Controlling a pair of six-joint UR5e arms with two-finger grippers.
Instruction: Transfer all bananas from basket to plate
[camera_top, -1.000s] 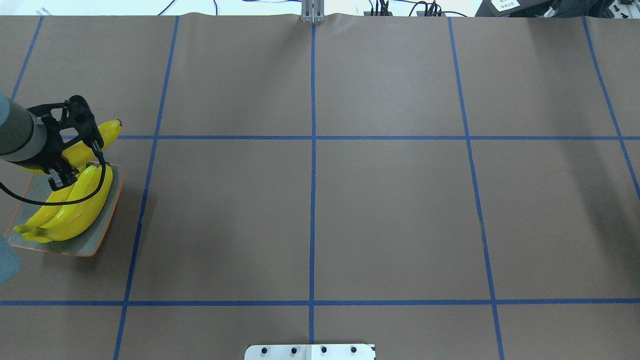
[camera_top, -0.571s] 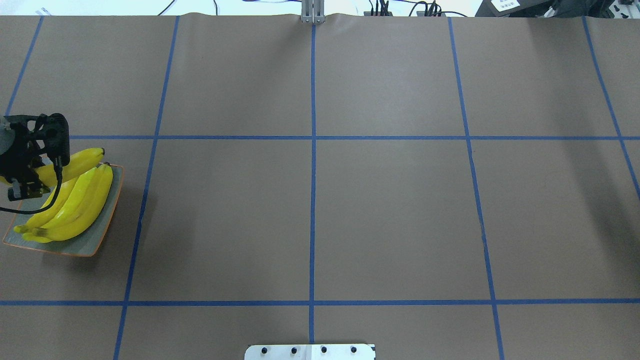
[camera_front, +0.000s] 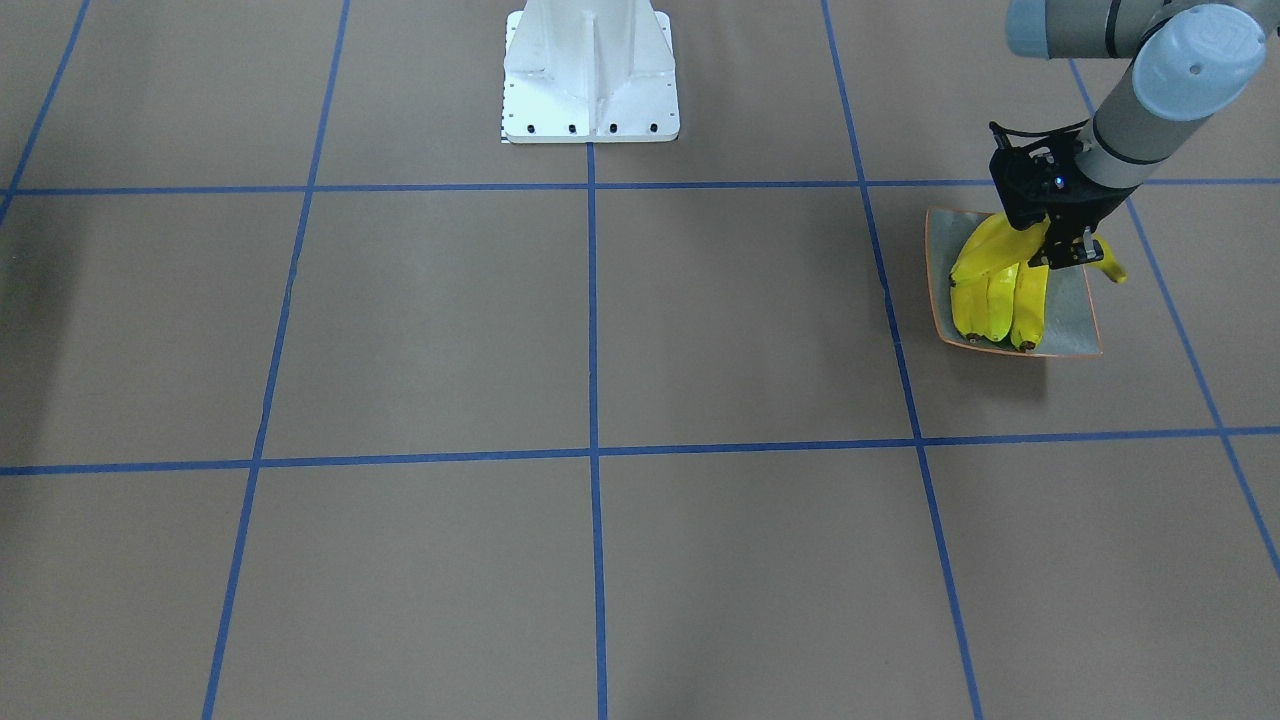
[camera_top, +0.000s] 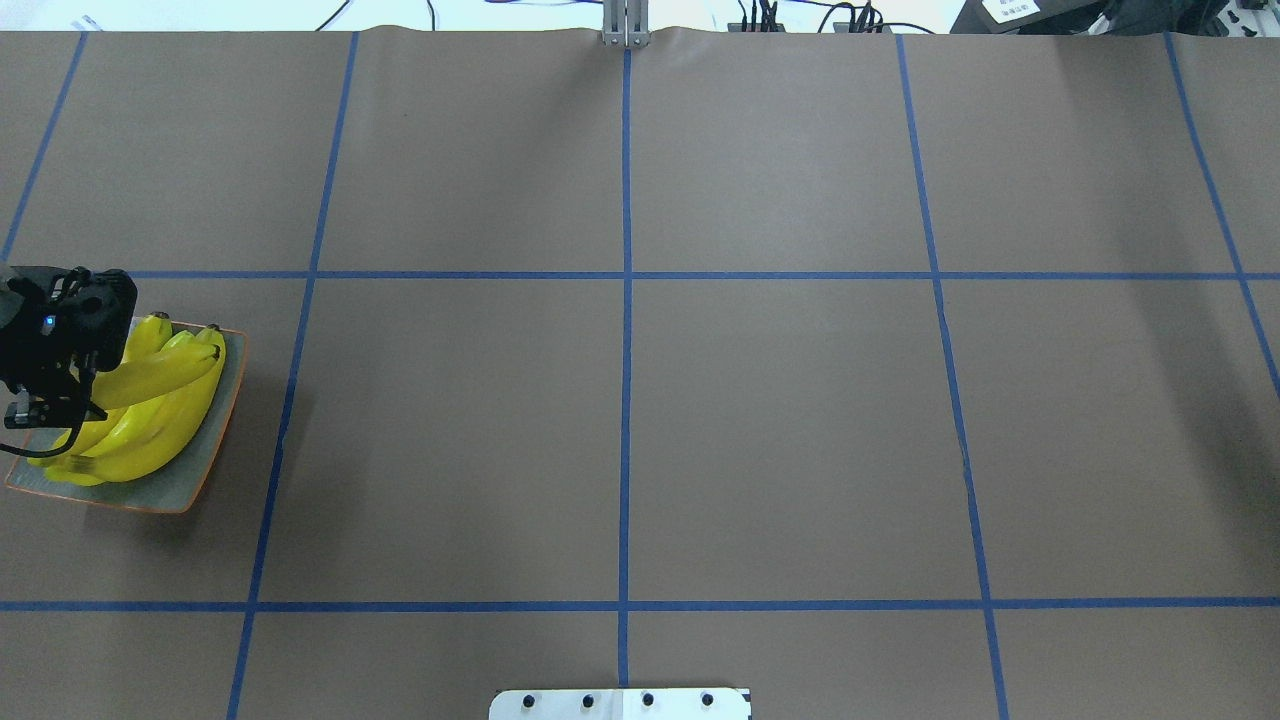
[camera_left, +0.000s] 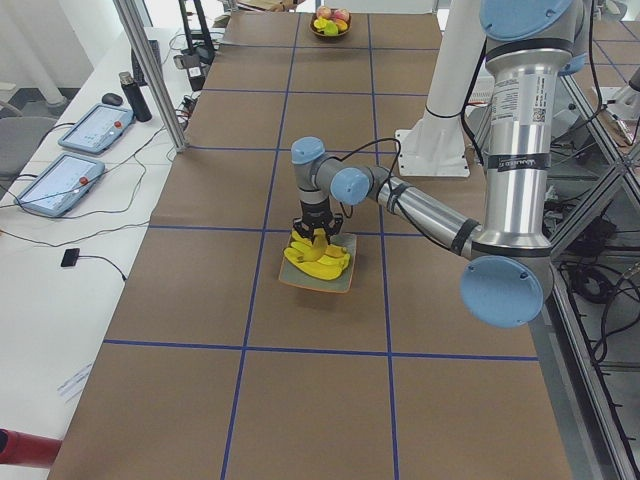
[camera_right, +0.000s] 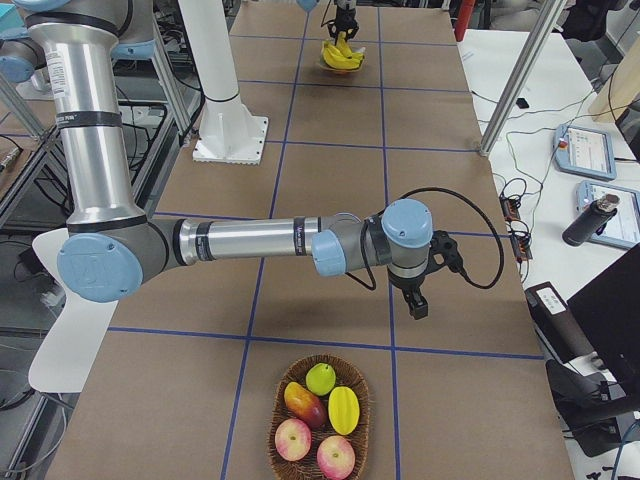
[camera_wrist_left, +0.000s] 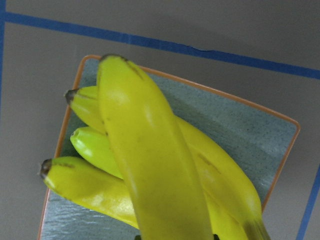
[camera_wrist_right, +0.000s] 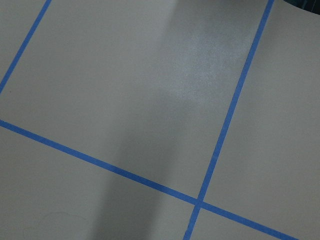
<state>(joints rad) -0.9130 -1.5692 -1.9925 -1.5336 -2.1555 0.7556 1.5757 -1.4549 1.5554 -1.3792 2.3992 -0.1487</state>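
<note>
- The left claw (camera_front: 1063, 252) is clenched on 1 banana (camera_wrist_left: 150, 165), gripping it near one end. The rest of the fruit sticks out free in front of the wrist camera.
- What changed over the last second: the arm has drawn back toward the table's (camera_top: 620, 440) left edge. The held banana, which had pointed out past the plate's far corner, has been swung round and brought down.
- It now lies crosswise over the pile. Its free tip sits above the far side of the plate (camera_wrist_left: 240, 130).
- 3 bananas (camera_top: 150, 440) already rest side by side on the plate, filling most of its middle. The held one crosses above them; I cannot tell whether it touches them yet.
- In the front view, a short yellow end pokes out past the plate's rim on the arm's side. A drop from here may leave that end hanging over the edge.
- The basket (camera_right: 288, 370) stands well apart, at the other end of the table. It shows apples and other fruit but no banana that I can make out.
- So this looks like the 4th and last banana, and the task seems close to done. What remains is probably to settle the fruit, let go and lift away.
- Risk: laid across 3 rounded, glossy fruits, it could roll or slide off toward the rim once freed.
- The right claw (camera_right: 418, 305) hangs over bare table near the basket. It shows only in the side view, so I cannot tell how its jaws stand.
</note>
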